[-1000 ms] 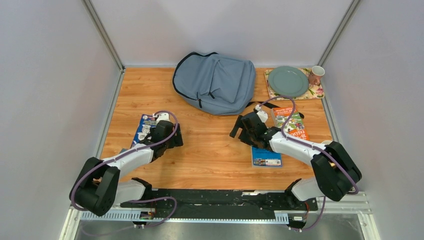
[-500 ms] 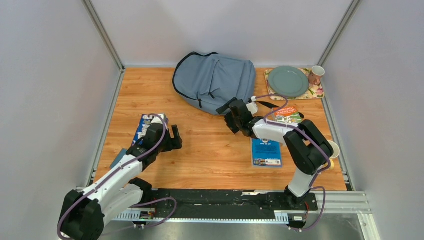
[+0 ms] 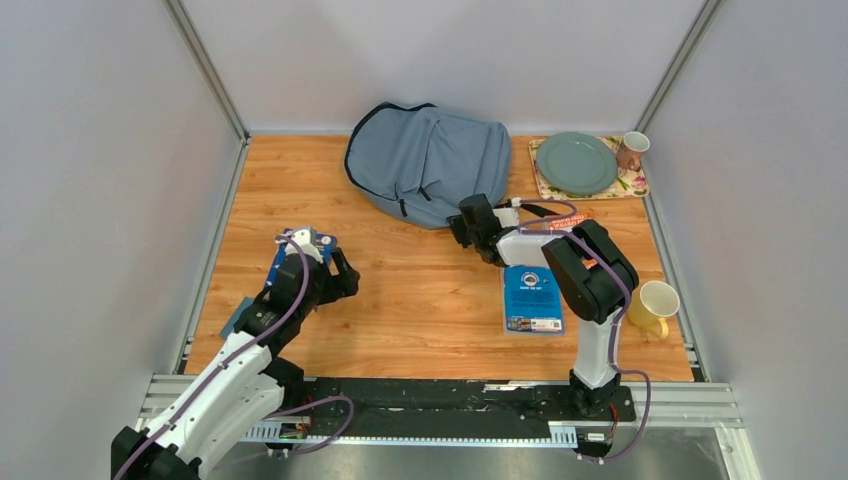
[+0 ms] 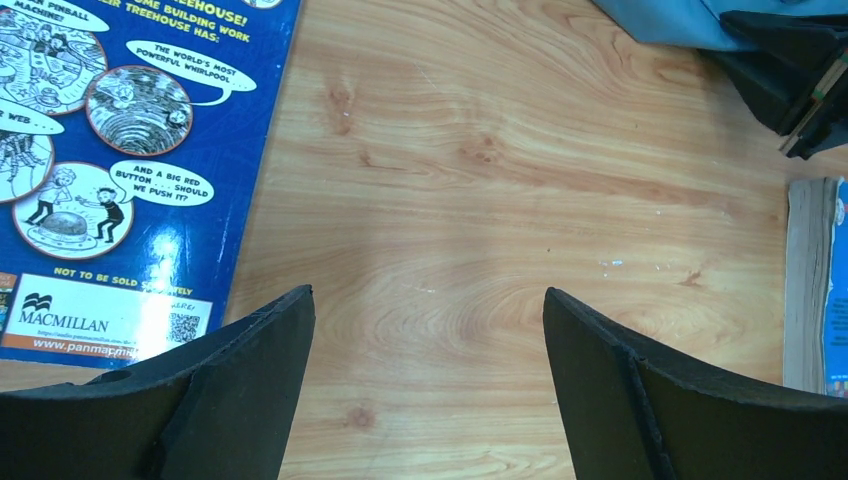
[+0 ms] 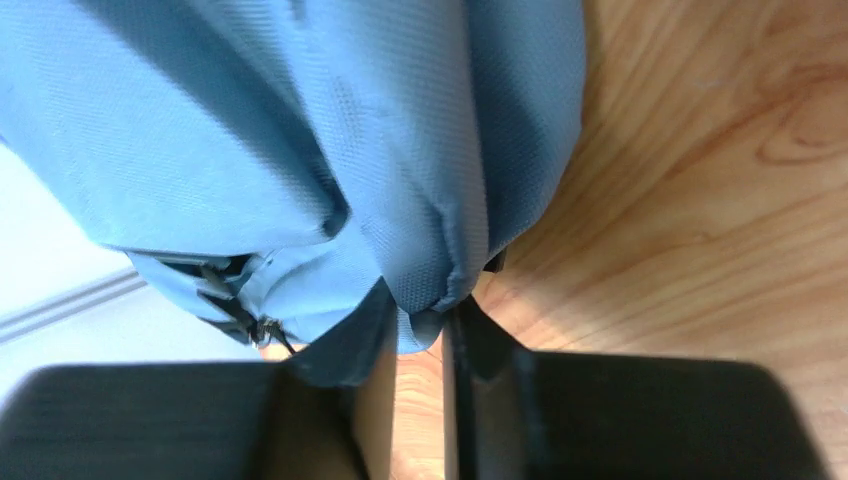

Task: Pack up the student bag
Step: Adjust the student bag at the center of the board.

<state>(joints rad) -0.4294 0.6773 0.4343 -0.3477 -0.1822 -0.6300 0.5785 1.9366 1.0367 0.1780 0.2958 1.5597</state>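
The student bag (image 3: 425,160) is lying flat at the far ctr of the tabletop (image 3: 420,310), front pocket facing up, its top end pointing toward the left. Its near-right edge is meeting the R end effector (image 5: 420,325).

R arm: it is reaching low across the tabletop toward the bag's bottom edge. In the R wrist view the jaws are standing narrow, w/ a fold of grey-blue fabric sitting btwn the fingertips (image 5: 345,350) and touching both. A dark zip is showing just left of that fold.

L arm: the L end effector (image 4: 425,300) is hovering over bare wood w/ jaws spread wide and nothing btwn them. It is positioned just right of a blue comic-style book (image 4: 110,170), which is lying flat on the L side of the tabletop, well apart from the bag.

Other items:
- A second blue book (image 3: 532,298) is lying flat near the R arm, front of ctr.
- A green plate (image 3: 577,162) is sitting on a floral placemat (image 3: 634,186) at the far R corner, w/ a pink mug (image 3: 631,150) beside it.
- A yellow mug (image 3: 655,305) is standing near the R edge.
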